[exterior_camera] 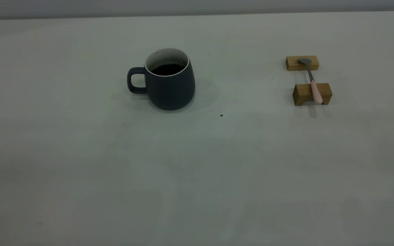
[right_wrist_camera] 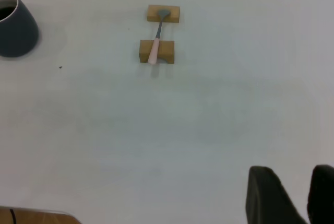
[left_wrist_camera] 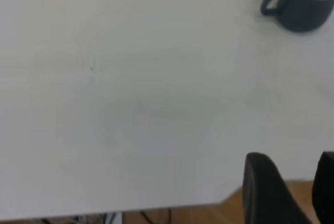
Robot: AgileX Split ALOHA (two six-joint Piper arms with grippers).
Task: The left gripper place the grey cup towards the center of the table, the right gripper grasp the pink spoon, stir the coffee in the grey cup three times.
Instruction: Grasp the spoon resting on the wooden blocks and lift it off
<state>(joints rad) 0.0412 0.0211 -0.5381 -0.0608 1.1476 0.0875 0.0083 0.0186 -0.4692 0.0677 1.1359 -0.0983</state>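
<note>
The grey cup [exterior_camera: 171, 85] stands upright left of the table's [exterior_camera: 197, 171] middle, handle to the left, with dark coffee [exterior_camera: 167, 69] inside. To the right, the pink spoon [exterior_camera: 312, 82] lies bridged across two wooden blocks, bowl on the far one. Neither gripper shows in the exterior view. My left gripper [left_wrist_camera: 298, 169] hovers near the table's edge, far from the cup [left_wrist_camera: 305, 4], open and empty. My right gripper [right_wrist_camera: 295, 179] is also open and empty, well away from the spoon [right_wrist_camera: 155, 44] and the cup [right_wrist_camera: 15, 31].
The far wooden block [exterior_camera: 302, 63] and the near notched block [exterior_camera: 301, 94] carry the spoon. A small dark speck [exterior_camera: 221, 115] lies right of the cup. The table's near edge [left_wrist_camera: 156, 205] shows in the left wrist view, with wooden floor beyond it.
</note>
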